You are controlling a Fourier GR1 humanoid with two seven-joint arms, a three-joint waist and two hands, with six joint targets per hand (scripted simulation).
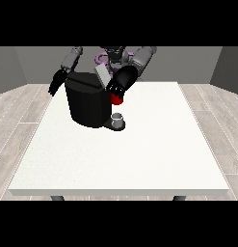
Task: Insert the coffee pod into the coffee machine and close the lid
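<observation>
From the front, the black coffee machine sits on the white table with its grey lid tilted up. The hand at the view's right is right over a red thing at the machine; can't tell what its fingers are doing. A grey cup stands on the machine's base. The hand at the view's left hangs beside the machine, fingers straight. The red thing is a coffee pod.

A black coffee machine stands on the white tabletop, its grey lid tilted up. The hand at the view's right sits against a red thing at the machine, above a grey cup. The hand at the view's left hangs beside the machine.
</observation>
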